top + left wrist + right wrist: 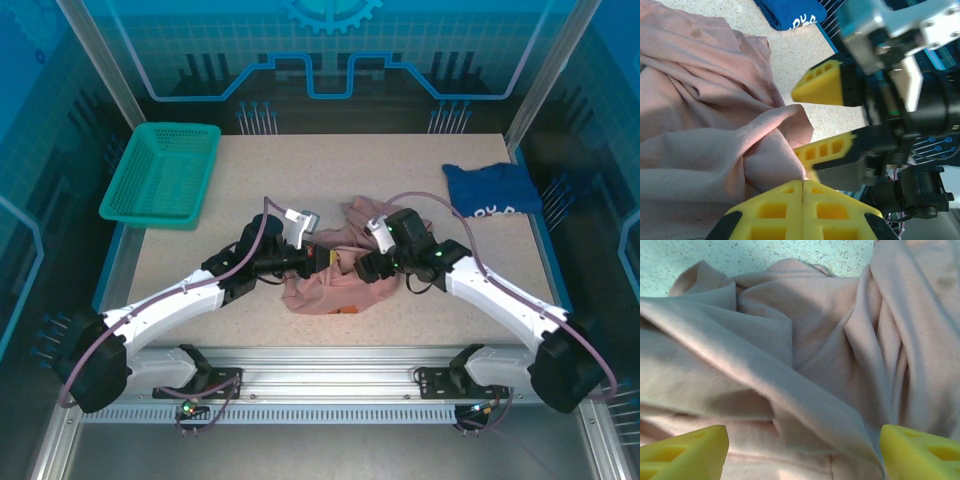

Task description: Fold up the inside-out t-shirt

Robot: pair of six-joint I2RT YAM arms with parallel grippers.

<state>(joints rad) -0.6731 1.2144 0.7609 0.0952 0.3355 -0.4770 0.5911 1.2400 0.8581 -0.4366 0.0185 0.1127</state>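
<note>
Speckled beige table (300, 170), blue translucent back wall (200, 50) with a gear emblem (332, 12) and circuit lines, aluminium posts (100, 62) at the corners, metal rail (330, 385) along the near edge, bluish light.

Speckled beige table (300, 170) with three things lying on it

A crumpled, dusty pink inside-out t-shirt (325, 290) lay bunched in deep folds at the middle of the table, toward the near edge. A teal mesh basket (165, 175) sat at the far left corner, well apart from the t-shirt. A dark blue shirt (492, 188) with white print lay rumpled at the far right side, reaching the table's right edge. Bare tabletop lay between the two garments, and between the t-shirt and the basket.
</note>
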